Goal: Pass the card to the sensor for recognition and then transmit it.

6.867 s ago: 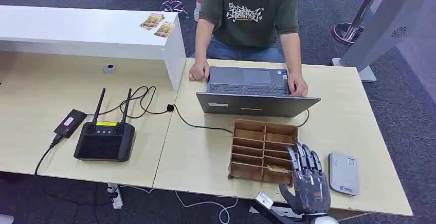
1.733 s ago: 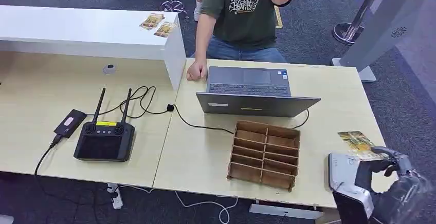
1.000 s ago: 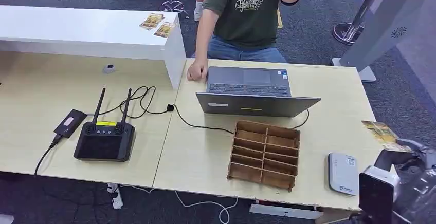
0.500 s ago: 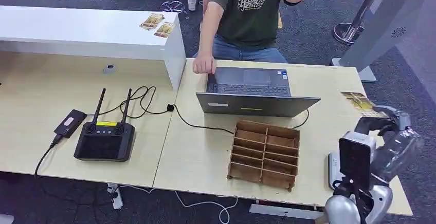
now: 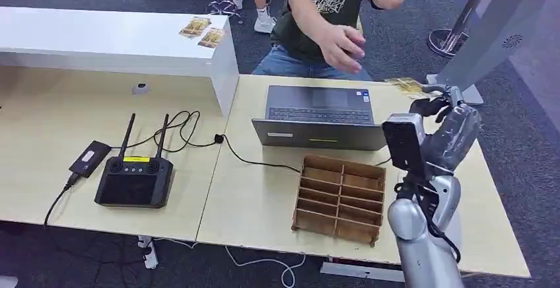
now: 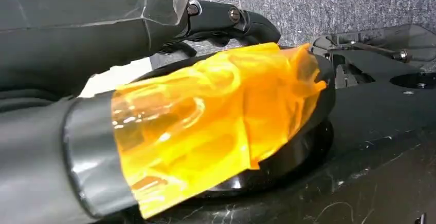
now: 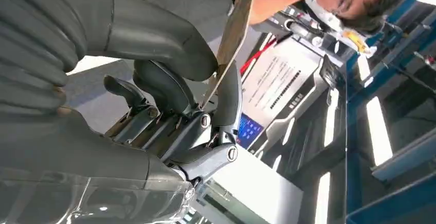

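Note:
My right hand [image 5: 444, 119] is raised above the table's far right, beyond the laptop's corner. It pinches a small printed card [image 5: 409, 87] by one edge. In the right wrist view the card [image 7: 234, 29] stands edge-on between the thick thumb and a dark finger of that hand [image 7: 169, 90]. A person's hand [image 5: 342, 40] reaches out open, a short way from the card and not touching it. My right forearm covers the spot where the white card sensor lay. My left hand [image 6: 226, 16] hangs low with a dark finger stretched out and nothing in it.
An open laptop [image 5: 323, 113] stands between me and the person. A wooden divider box [image 5: 340, 195] sits in front of it. A black remote controller with a cable lies on the left. Two more cards [image 5: 203, 32] rest on the white counter [image 5: 99, 37].
My right arm has swung the card from the table's right edge up and across toward the person. The person's hand has left the laptop and now reaches toward the card.

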Robot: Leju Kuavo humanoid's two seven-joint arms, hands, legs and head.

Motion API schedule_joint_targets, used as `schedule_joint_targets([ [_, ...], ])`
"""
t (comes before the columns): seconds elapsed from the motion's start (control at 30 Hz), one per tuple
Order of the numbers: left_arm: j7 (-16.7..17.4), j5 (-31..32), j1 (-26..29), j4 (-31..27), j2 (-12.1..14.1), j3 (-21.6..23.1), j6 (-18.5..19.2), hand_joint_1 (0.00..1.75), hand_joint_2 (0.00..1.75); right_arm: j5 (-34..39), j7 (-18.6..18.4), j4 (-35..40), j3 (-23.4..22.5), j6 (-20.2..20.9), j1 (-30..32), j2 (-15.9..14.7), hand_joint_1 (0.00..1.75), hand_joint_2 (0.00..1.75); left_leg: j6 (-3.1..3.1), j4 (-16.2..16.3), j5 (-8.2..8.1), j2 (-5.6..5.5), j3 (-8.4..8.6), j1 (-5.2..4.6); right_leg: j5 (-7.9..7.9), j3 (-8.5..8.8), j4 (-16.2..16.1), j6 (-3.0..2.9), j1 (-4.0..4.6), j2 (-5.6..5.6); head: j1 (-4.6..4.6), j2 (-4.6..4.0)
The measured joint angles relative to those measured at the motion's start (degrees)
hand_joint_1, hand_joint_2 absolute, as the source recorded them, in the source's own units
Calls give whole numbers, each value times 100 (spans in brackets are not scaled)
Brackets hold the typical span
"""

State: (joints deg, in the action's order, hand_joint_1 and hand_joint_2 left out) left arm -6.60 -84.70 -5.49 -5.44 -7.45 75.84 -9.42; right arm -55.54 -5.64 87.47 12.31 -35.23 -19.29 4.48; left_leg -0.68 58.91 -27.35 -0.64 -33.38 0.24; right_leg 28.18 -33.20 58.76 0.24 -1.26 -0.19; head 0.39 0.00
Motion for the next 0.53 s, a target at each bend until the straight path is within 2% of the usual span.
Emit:
schedule_joint_targets([
  [0.3, 186, 184, -80, -74, 63, 184, 74, 0, 0, -450, -566, -1832, 225, 227, -1463, 4, 175, 175, -7, 1, 10, -2, 2, 1, -9, 0, 4, -2, 0, -3, 0, 0],
  [0.53, 258, 299, -109, -81, 76, 299, 96, 0, 0, -686, -800, -2929, 234, 247, -2237, 61, 175, 175, -7, 1, 9, -1, 0, 0, -9, -3, 4, -2, 0, -2, 0, 0],
])
